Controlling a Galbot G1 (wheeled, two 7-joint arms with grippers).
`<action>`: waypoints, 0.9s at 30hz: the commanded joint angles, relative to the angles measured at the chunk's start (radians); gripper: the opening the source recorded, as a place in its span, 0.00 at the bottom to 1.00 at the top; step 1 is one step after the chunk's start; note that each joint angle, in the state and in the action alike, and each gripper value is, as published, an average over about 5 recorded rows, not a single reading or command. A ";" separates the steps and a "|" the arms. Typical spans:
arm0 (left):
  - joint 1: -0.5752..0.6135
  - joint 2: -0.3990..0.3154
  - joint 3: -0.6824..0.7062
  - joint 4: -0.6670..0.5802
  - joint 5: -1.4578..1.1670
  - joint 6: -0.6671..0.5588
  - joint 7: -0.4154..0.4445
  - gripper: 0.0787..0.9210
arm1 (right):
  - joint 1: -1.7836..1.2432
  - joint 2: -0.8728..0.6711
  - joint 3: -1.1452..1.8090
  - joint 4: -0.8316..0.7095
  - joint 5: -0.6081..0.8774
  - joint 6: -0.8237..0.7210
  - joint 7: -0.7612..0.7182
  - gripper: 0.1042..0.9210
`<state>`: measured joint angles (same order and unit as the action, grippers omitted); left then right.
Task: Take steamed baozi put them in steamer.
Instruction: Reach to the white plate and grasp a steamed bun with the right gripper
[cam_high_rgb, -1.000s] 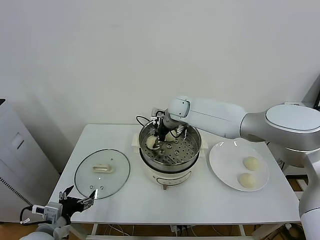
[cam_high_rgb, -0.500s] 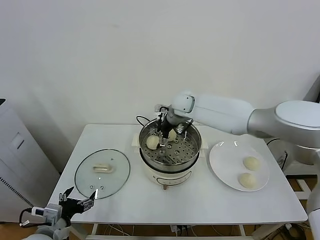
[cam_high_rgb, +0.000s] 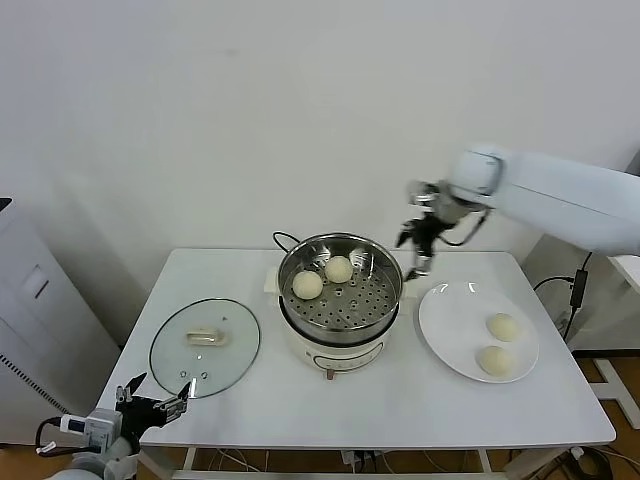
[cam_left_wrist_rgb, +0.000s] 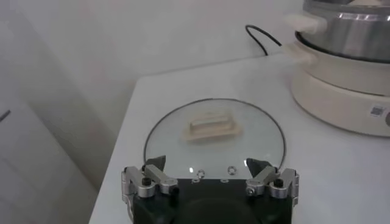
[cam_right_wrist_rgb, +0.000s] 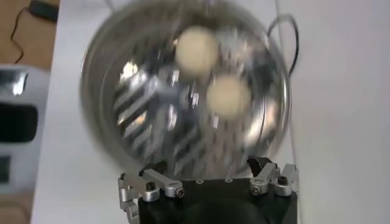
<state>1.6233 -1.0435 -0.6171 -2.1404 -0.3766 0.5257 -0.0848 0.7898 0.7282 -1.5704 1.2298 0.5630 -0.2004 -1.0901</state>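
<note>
The steamer (cam_high_rgb: 360, 300) stands mid-table, a steel basket on a cream pot base. Two steamed baozi (cam_high_rgb: 307, 285) (cam_high_rgb: 339, 268) lie on its perforated floor, one at the left and one near the centre. Two more baozi (cam_high_rgb: 502, 326) (cam_high_rgb: 492, 360) rest on the white plate (cam_high_rgb: 450, 320) to the right. My right gripper (cam_high_rgb: 415, 252) hangs open and empty in the air above the gap between steamer and plate. The right wrist view looks down on the steamer (cam_right_wrist_rgb: 140, 115) and its two baozi (cam_right_wrist_rgb: 196, 49) (cam_right_wrist_rgb: 228, 95), beyond the open right gripper (cam_right_wrist_rgb: 207, 167).
A round glass lid (cam_high_rgb: 204, 346) with a cream handle lies flat left of the steamer. My left gripper (cam_high_rgb: 155, 405) is parked open at the table's front left corner, just short of the lid (cam_left_wrist_rgb: 214, 134). A black cord (cam_high_rgb: 283, 240) runs behind the steamer.
My right gripper opened, left a baozi in the steamer beside the first, then rose out of the basket and swung right toward the plate. The left arm has not moved.
</note>
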 joint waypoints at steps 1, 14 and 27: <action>-0.012 0.004 0.010 -0.003 0.001 0.004 0.001 0.88 | -0.011 -0.252 -0.020 0.044 -0.205 0.136 -0.095 0.88; -0.004 -0.010 0.015 -0.022 0.010 0.006 0.001 0.88 | -0.357 -0.242 0.241 -0.072 -0.369 0.275 -0.083 0.88; -0.003 -0.015 0.018 -0.035 0.018 0.021 0.000 0.88 | -0.603 -0.144 0.461 -0.233 -0.442 0.345 -0.070 0.88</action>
<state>1.6208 -1.0583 -0.6008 -2.1732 -0.3606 0.5445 -0.0849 0.3418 0.5655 -1.2419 1.0819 0.1864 0.0917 -1.1562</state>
